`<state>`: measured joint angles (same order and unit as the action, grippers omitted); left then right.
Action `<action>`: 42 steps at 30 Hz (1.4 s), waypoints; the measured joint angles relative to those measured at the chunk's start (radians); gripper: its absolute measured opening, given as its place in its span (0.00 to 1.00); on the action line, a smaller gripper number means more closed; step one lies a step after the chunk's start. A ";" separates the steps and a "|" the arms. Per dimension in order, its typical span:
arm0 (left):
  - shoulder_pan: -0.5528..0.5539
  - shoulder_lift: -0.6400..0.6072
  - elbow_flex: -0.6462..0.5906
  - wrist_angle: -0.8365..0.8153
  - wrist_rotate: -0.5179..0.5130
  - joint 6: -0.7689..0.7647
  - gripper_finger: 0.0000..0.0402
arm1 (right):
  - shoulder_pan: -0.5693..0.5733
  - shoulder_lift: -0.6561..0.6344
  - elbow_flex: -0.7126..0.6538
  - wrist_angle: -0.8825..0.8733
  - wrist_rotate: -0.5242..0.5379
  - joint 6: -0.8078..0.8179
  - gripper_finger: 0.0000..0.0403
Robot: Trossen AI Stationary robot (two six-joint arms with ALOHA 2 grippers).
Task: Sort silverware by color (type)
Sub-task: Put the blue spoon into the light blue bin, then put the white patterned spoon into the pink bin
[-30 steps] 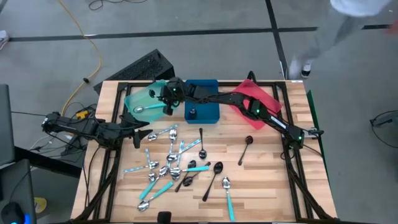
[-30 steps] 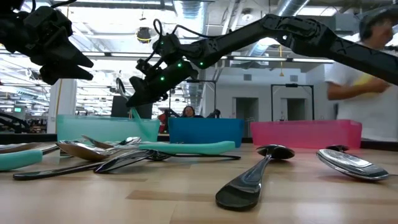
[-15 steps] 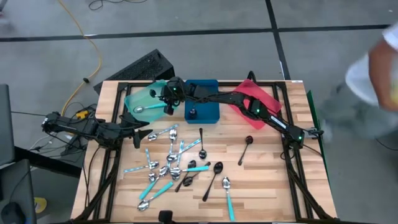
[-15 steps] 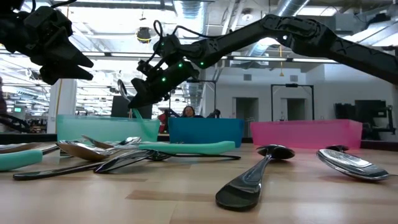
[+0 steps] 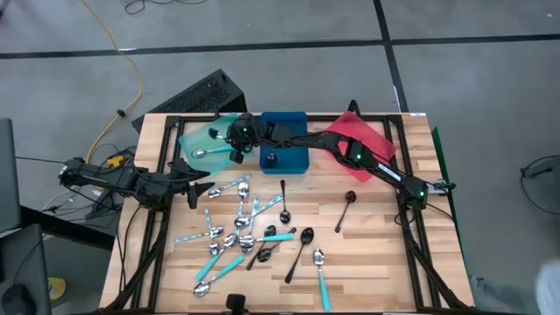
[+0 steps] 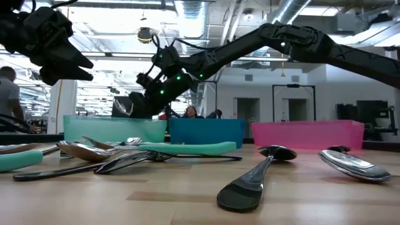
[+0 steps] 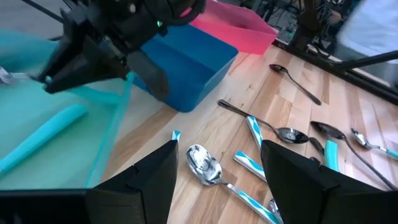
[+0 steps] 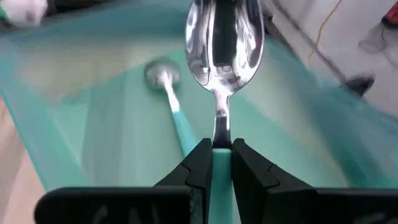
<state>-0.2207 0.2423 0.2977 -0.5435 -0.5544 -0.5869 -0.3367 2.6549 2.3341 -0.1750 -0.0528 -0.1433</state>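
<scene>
Silverware [image 5: 241, 229] is lying scattered across the desk [image 5: 376, 254] while the left gripper [image 5: 194, 190] is waiting at its left edge, fingers apart. Further right, over the teal tray [image 5: 188, 138], the right gripper [image 8: 216, 163] is pinching a teal-handled spoon [image 8: 222, 46] by its handle — light, stiff, likely slippery.

Both arms [image 5: 367, 162] are matte black, jointed and slender, with small green lights glowing along the right one; each hand [image 7: 217, 180] ends in dark wedge-shaped fingers.
</scene>
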 joint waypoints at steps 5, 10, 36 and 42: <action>0.000 0.000 0.000 -0.001 0.004 0.000 0.54 | 0.000 0.000 0.000 0.002 0.002 0.028 0.19; 0.000 0.000 0.000 -0.005 0.004 -0.001 0.54 | 0.000 0.000 0.000 0.003 0.001 0.031 0.28; 0.000 0.000 0.000 -0.004 0.007 -0.073 0.54 | -0.034 -0.399 0.001 -0.372 0.029 -0.098 0.56; 0.000 0.000 0.000 -0.004 0.026 -0.077 0.54 | -0.010 -0.607 0.002 -0.744 0.142 -0.113 0.56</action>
<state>-0.2207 0.2421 0.2977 -0.5480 -0.5283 -0.6636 -0.3464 2.0481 2.3360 -0.9189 0.0890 -0.2567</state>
